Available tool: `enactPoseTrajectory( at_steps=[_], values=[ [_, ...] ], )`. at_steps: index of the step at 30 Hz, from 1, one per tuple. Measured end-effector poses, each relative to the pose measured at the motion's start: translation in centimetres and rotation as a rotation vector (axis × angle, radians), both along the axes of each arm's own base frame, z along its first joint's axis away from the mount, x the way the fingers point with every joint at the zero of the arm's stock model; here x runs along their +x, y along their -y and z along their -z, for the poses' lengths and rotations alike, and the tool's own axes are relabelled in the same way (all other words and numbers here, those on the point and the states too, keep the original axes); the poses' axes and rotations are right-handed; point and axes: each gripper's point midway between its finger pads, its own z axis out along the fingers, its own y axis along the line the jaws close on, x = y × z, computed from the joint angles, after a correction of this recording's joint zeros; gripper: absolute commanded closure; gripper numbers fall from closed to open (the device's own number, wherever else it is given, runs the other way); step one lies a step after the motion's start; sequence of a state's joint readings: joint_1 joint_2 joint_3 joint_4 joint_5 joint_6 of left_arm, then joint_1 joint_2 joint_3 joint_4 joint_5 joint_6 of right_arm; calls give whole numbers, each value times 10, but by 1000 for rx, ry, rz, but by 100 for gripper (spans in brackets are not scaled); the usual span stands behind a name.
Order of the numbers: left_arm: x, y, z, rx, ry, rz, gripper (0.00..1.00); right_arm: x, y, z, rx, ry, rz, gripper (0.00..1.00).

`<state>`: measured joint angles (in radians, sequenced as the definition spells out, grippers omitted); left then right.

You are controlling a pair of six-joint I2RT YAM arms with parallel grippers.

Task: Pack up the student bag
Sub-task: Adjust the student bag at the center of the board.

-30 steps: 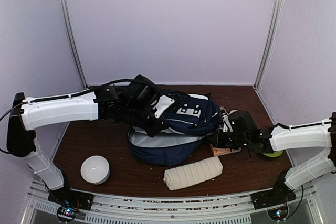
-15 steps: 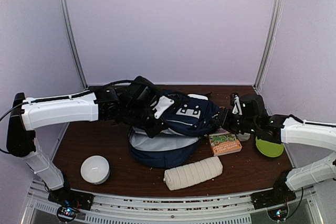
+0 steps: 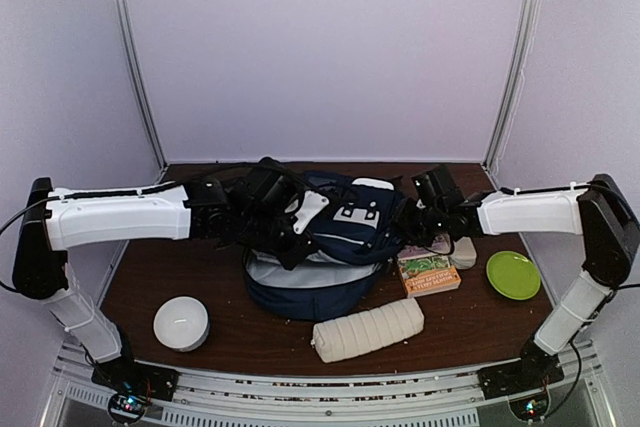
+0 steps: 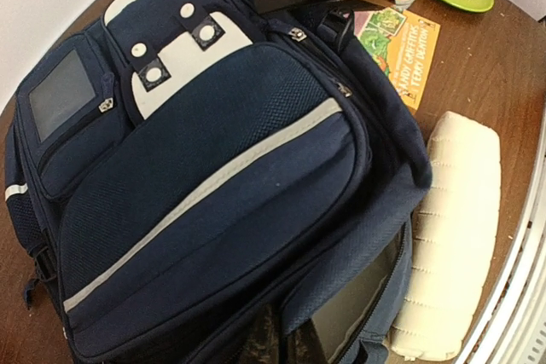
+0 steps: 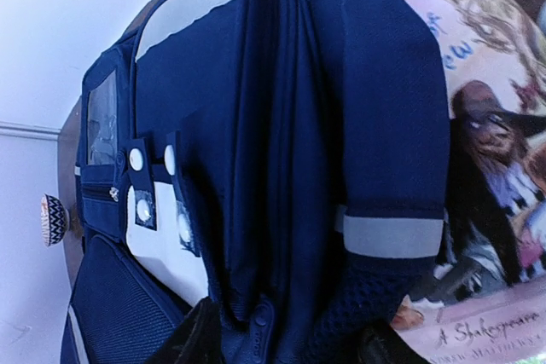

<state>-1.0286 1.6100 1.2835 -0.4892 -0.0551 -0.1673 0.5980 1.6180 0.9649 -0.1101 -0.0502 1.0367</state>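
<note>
The student bag [image 3: 350, 222] lay on the counter [image 3: 180, 267], front pocket up. The left gripper [image 3: 290, 232] sat closed at its left edge. The right gripper [image 3: 410, 219] stood open, fingers straddling its right side. Beside that side, one book [image 4: 399, 44] read "Andy Griffiths, Terry Denton"; another book [image 5: 503, 210] showed "Shakespeare".

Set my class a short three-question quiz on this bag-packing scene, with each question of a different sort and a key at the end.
1. True or false: the green plate lies on the table, outside the student bag.
2. Which lies just in front of the bag, toward the table's near edge? A) the white ribbed pouch B) the green plate C) a red mug
3. Short answer: which gripper holds the bag's upper flap raised?
Key: 1 true; 2 A; 3 the left gripper.
</note>
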Motion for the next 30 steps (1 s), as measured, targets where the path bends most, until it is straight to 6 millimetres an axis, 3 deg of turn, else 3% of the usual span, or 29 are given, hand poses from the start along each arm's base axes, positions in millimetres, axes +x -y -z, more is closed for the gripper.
enactPoseTrajectory(
  at_steps=[7, 12, 16, 19, 23, 27, 30],
  values=[
    [12, -10, -5, 9, 41, -86, 100, 48, -58, -2, 23, -15, -145, 52],
    [24, -21, -8, 31, 69, -171, 100, 88, -120, -4, 31, 10, -299, 50],
    [37, -22, -11, 54, 77, -229, 100, 103, -155, -17, 34, 54, -381, 49],
    [49, -18, -10, 49, 69, -263, 100, 103, -160, -35, 39, 79, -409, 48],
    [67, -21, -7, 41, 53, -310, 100, 101, -153, -74, 30, 147, -426, 48],
    [87, -28, -18, 19, 50, -359, 100, 91, -128, -145, -2, 282, -399, 48],
    [101, -34, -35, -3, 65, -391, 100, 63, -89, -198, -30, 401, -332, 48]
  ],
)
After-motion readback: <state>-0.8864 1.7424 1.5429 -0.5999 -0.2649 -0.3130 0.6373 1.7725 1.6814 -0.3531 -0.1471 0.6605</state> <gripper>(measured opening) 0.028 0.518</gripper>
